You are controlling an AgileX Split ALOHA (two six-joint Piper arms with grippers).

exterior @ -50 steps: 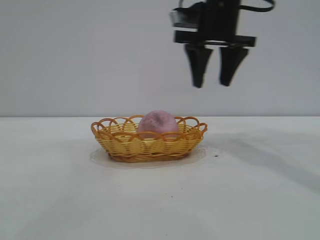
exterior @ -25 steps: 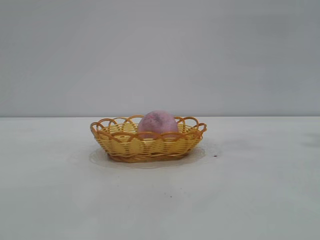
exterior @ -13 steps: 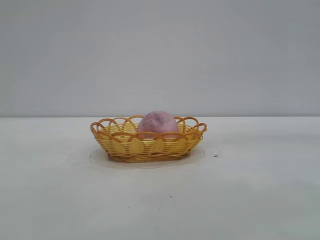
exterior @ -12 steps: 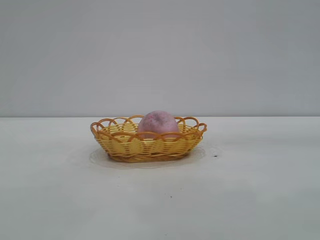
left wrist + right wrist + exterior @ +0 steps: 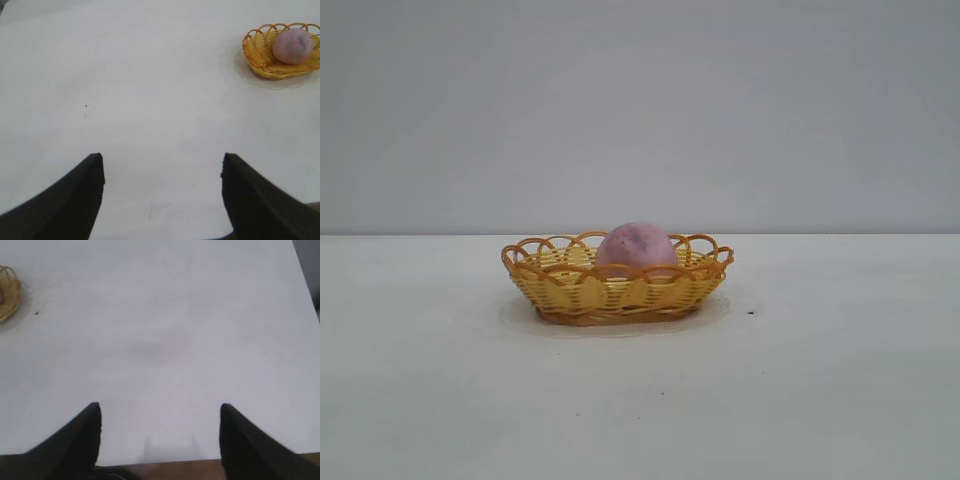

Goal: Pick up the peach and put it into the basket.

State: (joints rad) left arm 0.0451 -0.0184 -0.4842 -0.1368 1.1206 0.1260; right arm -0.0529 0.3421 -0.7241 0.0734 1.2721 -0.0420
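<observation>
Peach (image 5: 636,247) sits inside basket (image 5: 570,290), frame centre, on white table (image 5: 820,380). My left gripper (image 5: 162,165) and right gripper (image 5: 160,412): fingers apart, empty.

A broad white matte desk (image 5: 820,400) fills the lower half of the exterior view and meets a plain pale grey wall (image 5: 640,110) along a straight level line behind it. The desk's surface carries a few tiny dark specks (image 5: 751,313), one of them lying near the middle of the scene and another toward the front, and a faint roundish sheen marks the surface at the centre. In the right wrist view a thin strip of brown edge (image 5: 165,469) shows along the desk's near side, and a darker grey area (image 5: 312,270) lies past the desk's far corner.
</observation>
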